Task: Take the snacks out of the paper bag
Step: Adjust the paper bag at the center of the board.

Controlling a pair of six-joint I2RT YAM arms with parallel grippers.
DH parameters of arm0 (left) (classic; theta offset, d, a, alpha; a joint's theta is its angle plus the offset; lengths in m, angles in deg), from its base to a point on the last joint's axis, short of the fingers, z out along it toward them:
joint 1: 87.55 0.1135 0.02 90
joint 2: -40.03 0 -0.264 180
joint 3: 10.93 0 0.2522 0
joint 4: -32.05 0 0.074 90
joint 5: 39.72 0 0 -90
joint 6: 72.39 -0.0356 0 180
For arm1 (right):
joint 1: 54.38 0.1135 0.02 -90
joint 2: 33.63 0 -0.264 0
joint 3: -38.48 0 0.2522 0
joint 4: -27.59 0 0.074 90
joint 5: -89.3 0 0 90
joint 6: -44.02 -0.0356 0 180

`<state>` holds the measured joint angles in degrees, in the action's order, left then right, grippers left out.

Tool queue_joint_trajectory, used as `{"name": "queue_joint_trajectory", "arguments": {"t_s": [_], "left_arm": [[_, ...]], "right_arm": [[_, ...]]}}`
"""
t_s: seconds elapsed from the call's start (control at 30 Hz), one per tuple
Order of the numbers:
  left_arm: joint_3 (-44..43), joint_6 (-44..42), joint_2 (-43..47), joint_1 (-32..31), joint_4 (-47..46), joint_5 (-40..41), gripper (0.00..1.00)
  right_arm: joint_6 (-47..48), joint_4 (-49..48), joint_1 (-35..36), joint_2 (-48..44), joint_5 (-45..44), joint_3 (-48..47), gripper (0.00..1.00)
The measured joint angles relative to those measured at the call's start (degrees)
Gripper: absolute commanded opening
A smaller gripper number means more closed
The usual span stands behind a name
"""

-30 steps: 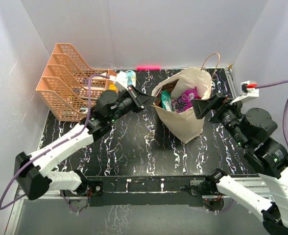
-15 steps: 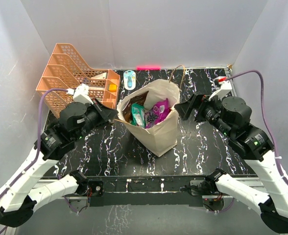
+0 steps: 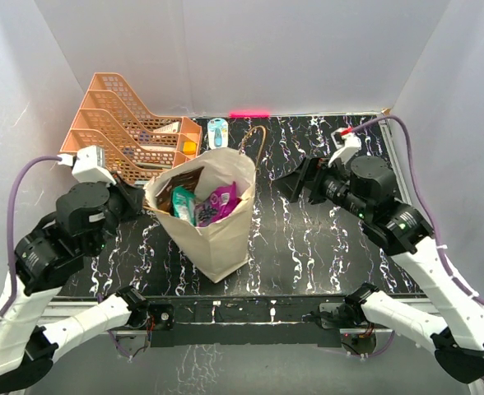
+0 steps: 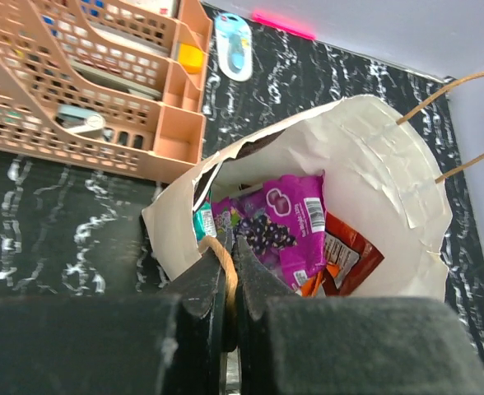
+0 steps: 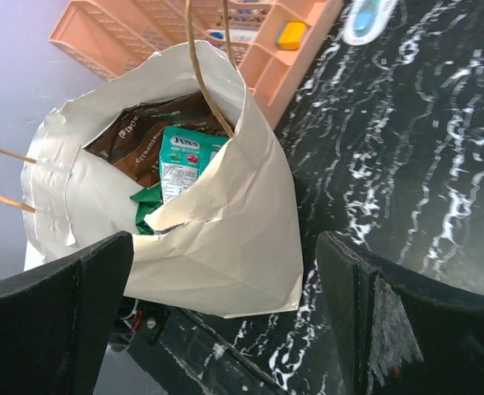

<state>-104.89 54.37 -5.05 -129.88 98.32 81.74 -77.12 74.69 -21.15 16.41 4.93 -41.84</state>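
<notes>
The beige paper bag stands open at the left centre of the black marbled table; it also shows in the left wrist view and the right wrist view. Inside it are a purple-magenta pouch, an orange-red packet, a green packet and a dark brown chip bag. My left gripper is shut on the bag's near cord handle at its left rim. My right gripper is open and empty, right of the bag, apart from it.
A peach tiered tray rack stands at the back left, close behind the bag. A small blue-and-white object lies by the back wall. The bag's far cord handle sticks up. White walls enclose the table.
The left arm has drawn back to the left, pulling the bag by its handle from the right centre to the left centre. The right gripper has followed leftward, staying open.
</notes>
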Motion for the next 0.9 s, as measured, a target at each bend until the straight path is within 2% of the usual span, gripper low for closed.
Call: {"name": "queue_joint_trajectory", "arguments": {"t_s": [0.3,0.57,0.8,0.83,0.9], "left_arm": [[-3.19,-8.24,2.64,-2.69,2.40,7.39,0.00],[-3.82,-11.69,3.45,-4.20,2.49,10.58,0.00],[-3.82,-11.87,5.38,-6.40,4.09,12.35,0.00],[-3.82,-11.93,5.68,-6.69,4.26,12.57,0.00],[-3.82,-12.44,6.12,-7.08,4.48,12.94,0.00]], "right_arm": [[-7.02,-15.34,0.00,9.40,12.61,3.78,0.97],[-9.31,-20.52,0.02,22.84,14.05,-2.34,0.90],[-9.90,-23.26,0.02,34.51,13.79,-12.68,0.53],[-9.79,-23.30,0.02,35.56,13.55,-13.70,0.44],[-9.60,-23.32,0.04,36.39,12.20,-14.34,0.20]]}}
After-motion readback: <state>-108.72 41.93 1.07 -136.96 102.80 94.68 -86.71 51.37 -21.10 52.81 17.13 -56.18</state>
